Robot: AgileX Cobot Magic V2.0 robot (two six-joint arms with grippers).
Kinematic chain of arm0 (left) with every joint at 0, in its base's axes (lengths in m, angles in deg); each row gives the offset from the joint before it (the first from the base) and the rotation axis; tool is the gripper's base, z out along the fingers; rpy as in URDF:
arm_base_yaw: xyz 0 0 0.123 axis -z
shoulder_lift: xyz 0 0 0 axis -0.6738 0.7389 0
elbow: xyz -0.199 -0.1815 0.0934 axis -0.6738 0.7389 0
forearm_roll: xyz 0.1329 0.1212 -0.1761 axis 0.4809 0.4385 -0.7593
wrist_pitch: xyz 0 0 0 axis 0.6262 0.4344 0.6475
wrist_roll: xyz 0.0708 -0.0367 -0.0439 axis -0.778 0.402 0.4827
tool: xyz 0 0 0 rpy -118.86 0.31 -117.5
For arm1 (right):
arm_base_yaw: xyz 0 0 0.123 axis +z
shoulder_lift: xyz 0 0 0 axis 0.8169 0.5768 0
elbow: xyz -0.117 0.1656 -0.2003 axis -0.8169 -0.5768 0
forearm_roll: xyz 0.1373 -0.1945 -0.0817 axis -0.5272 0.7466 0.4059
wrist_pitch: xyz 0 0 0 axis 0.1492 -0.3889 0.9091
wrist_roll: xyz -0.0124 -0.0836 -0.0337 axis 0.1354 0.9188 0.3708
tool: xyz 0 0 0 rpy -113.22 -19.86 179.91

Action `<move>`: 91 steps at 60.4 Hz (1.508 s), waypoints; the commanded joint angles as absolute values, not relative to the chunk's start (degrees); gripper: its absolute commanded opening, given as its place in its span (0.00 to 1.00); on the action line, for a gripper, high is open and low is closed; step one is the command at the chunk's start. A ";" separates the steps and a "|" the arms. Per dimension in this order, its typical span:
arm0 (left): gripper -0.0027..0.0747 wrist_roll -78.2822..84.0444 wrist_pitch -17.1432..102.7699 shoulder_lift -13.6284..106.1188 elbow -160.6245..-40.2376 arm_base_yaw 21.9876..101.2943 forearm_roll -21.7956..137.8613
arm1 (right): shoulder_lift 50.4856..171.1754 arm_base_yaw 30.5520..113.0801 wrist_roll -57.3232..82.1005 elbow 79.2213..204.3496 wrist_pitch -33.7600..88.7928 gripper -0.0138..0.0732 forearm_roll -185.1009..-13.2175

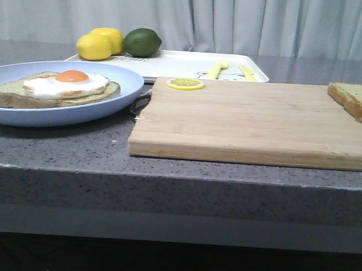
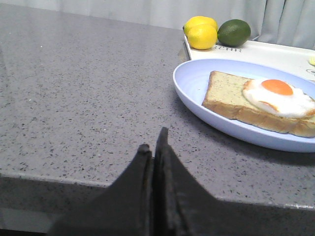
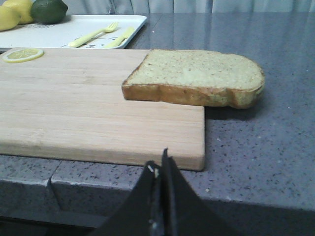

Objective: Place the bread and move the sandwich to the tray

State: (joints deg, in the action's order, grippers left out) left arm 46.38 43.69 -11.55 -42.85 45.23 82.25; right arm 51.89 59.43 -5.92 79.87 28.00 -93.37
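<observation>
The bread [image 3: 197,78] is a thick greenish-tan slice lying on the right corner of the wooden cutting board [image 1: 249,118], overhanging its edge; it also shows in the front view [image 1: 356,99]. The sandwich [image 1: 56,87], bread with a fried egg, lies on the pale blue plate [image 1: 126,81] at the left, and shows in the left wrist view [image 2: 261,101]. The white tray [image 1: 185,64] is behind them. My left gripper [image 2: 153,142] is shut and empty over the counter's front edge, left of the plate. My right gripper [image 3: 160,164] is shut and empty, in front of the board.
Two lemons [image 1: 101,43] and a lime [image 1: 142,42] sit at the tray's back left. A yellow fork [image 1: 217,69] and knife [image 1: 246,72] lie on the tray. A lemon slice [image 1: 185,84] lies on the board's far edge. The counter's front edge [image 1: 179,172] is close.
</observation>
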 commanded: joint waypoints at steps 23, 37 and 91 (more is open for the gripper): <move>0.01 46.76 48.34 -12.85 -42.21 45.18 82.10 | 50.67 59.04 -5.79 80.09 32.38 0.07 -93.07; 0.01 46.76 48.34 -12.85 -42.21 45.18 82.10 | 50.67 59.04 -5.79 80.09 32.38 0.07 -93.07; 0.01 46.76 59.42 -12.85 -42.21 45.18 78.27 | 50.67 59.04 -5.79 80.24 37.73 0.07 -98.23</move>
